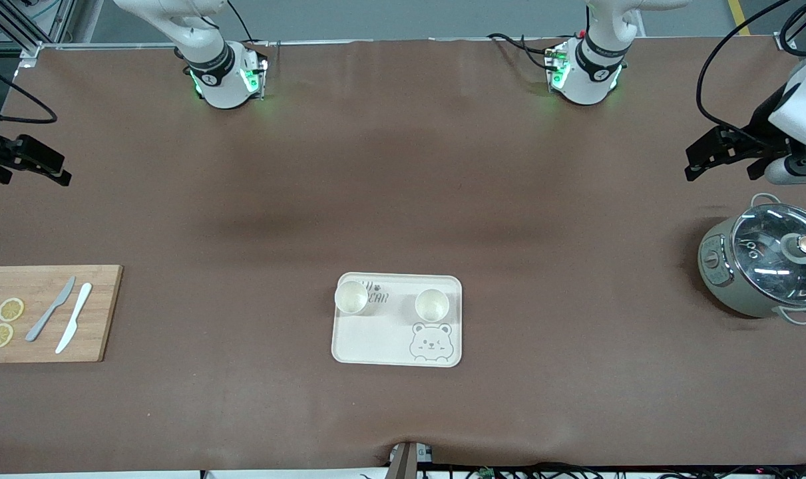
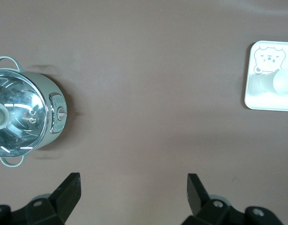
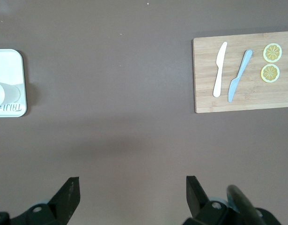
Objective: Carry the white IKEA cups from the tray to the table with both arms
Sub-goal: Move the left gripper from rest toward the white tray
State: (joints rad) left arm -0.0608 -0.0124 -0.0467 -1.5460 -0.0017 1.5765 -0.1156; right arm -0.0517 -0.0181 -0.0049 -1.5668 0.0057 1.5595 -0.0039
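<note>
Both white IKEA cups stand upright on the bear tray. The left claw hangs wide over the worktop near the pot; the right claw, also wide and empty, hangs toward the cutting board's end.

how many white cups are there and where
2. Both stand upright on the bear tray: one cup toward the right arm's end, the other cup toward the left arm's end. None seem hidden.
</note>
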